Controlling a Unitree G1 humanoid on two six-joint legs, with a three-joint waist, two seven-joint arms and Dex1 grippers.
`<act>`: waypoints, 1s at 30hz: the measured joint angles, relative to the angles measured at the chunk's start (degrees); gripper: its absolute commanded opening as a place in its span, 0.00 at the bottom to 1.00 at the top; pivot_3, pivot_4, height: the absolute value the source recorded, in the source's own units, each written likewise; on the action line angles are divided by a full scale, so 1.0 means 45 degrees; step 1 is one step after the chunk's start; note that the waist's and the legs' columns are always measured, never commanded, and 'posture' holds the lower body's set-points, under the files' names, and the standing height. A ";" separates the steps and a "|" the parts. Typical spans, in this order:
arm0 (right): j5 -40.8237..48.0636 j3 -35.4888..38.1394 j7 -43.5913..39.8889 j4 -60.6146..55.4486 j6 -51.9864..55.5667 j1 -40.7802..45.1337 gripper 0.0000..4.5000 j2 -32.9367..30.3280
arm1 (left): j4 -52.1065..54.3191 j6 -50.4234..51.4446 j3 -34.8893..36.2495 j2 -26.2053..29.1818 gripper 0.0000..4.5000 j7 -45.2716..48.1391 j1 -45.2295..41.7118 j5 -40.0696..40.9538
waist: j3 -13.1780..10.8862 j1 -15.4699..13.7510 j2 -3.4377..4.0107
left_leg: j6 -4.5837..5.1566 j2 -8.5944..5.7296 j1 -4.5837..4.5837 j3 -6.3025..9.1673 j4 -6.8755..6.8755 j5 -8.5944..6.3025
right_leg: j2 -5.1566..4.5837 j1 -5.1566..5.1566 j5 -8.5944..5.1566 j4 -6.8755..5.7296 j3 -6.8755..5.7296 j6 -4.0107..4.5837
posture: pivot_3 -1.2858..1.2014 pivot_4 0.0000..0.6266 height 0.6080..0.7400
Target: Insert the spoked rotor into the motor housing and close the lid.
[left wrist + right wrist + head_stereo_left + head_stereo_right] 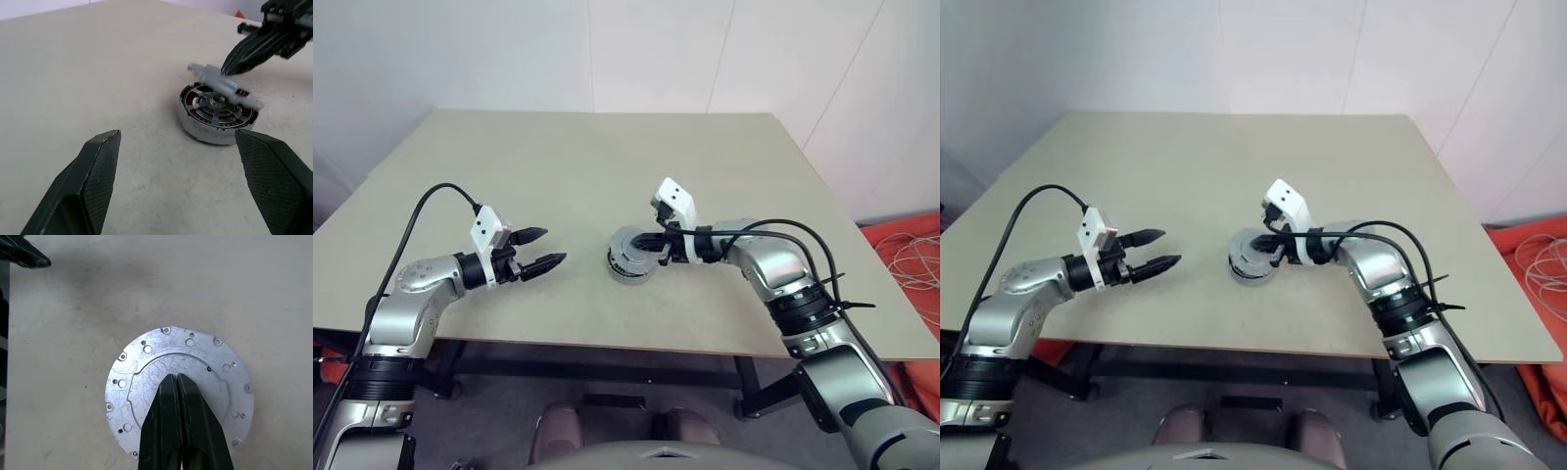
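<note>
Right gripper: the right gripper (178,382) had its 2 black fingers pressed together with nothing between them, tips resting on the back face of the lid (146,367).
Lid: the lid (222,82) stood half-lowered over the motor housing (217,128), tilted, its far edge raised and not yet seated.
Spoked rotor: the spoked rotor (215,104) already sat inside the housing, spokes and hub showing under the tilted lid, copper windings visible around it.
Left gripper: the left gripper (539,250) hung spread wide and empty, apart from the housing on the robot's left, pointing toward it.
Table: the housing sat near the middle of the beige table (568,166), toward the front edge.
Step in hand: I judged this to be closing the lid by pushing it down with the shut fingertips.
Doing it well: I would press steadily near the lid's centre, following its swing, so that it came down flat on the rim.
Risk: a sideways push could slide the housing across the table; the left gripper looked placed to brace it.
</note>
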State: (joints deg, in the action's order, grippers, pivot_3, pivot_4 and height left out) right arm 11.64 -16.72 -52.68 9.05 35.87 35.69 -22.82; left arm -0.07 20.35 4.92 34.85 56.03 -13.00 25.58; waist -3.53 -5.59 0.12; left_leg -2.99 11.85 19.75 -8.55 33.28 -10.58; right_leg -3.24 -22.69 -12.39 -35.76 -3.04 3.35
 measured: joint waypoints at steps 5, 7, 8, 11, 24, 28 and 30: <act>-0.0473 -0.0199 0.0385 0.0601 -0.0721 -0.0241 0.00 0.0331 | 0.0013 0.0028 0.0000 0.0000 0.88 0.0018 -0.0003 -0.0002 | 0.0002 0.0010 -0.0003 | -0.0003 -0.0004 0.0002 0.0000 0.0001 0.0002 | -0.0004 0.0001 0.0028 0.0003 0.0000 0.0047 | 0.52 0.00 1.00; -0.0632 -0.0224 0.0535 0.0724 -0.1020 -0.0249 0.00 0.0410 | 0.0013 0.0031 -0.0003 0.0000 0.88 0.0025 -0.0003 -0.0002 | 0.0002 0.0011 -0.0003 | -0.0004 -0.0003 -0.0001 0.0000 0.0000 0.0002 | -0.0003 0.0005 0.0003 0.0002 0.0000 0.0004 | 0.52 0.00 1.00; -0.0668 -0.0233 0.0552 0.0748 -0.1093 -0.0260 0.00 0.0418 | 0.0013 0.0035 -0.0003 0.0000 0.88 0.0031 -0.0003 -0.0002 | 0.0002 0.0012 -0.0004 | -0.0003 -0.0003 -0.0003 0.0000 0.0001 0.0002 | -0.0003 0.0009 0.0000 0.0002 0.0000 -0.0001 | 0.52 0.00 1.00; -0.0709 -0.0204 0.0636 0.0758 -0.1305 -0.0391 0.00 0.0474 | 0.0014 0.0072 -0.0013 0.0004 0.88 0.0068 -0.0002 -0.0002 | 0.0003 0.0012 -0.0005 | 0.0003 -0.0003 -0.0013 0.0000 0.0001 -0.0002 | -0.0003 0.0034 -0.0005 0.0003 0.0000 -0.0009 | 0.52 0.00 1.00; -0.0091 0.0700 0.0752 0.0387 -0.1310 -0.0844 0.21 0.0714 | -0.0331 -0.0103 -0.0025 -0.0065 0.88 0.0444 0.0970 -0.0009 | 0.0003 0.0002 -0.0005 | 0.0014 -0.0001 -0.0022 0.0002 -0.0001 -0.0008 | -0.0004 0.0021 -0.0004 0.0006 0.0000 -0.0008 | 0.52 0.00 1.00; -0.0023 0.0856 0.0724 0.0257 -0.1556 -0.1026 0.51 0.0716 | -0.0486 -0.0399 0.0001 -0.0249 0.88 0.0580 0.1019 0.0054 | 0.0002 0.0005 -0.0006 | 0.0015 -0.0001 -0.0019 0.0002 -0.0002 -0.0008 | -0.0003 0.0020 -0.0002 0.0007 0.0000 -0.0004 | 0.52 0.00 1.00; -0.0018 0.0968 0.0693 0.0139 -0.1692 -0.1084 0.67 0.0705 | -0.0524 -0.0517 0.0007 -0.0281 0.88 0.0623 0.1029 0.0060 | 0.0002 0.0010 -0.0006 | 0.0017 0.0000 -0.0020 0.0002 -0.0003 -0.0010 | -0.0002 0.0020 -0.0004 0.0006 0.0000 -0.0008 | 0.52 0.00 1.00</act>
State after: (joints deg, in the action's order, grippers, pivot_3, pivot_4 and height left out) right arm 11.56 -12.36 -49.56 9.68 28.26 30.81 -19.65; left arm -2.42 18.03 4.95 33.58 58.83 -8.37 25.85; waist -3.52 -5.54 0.09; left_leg -2.91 11.85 19.66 -8.54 33.26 -10.63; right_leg -3.25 -22.60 -12.41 -35.73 -3.04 3.31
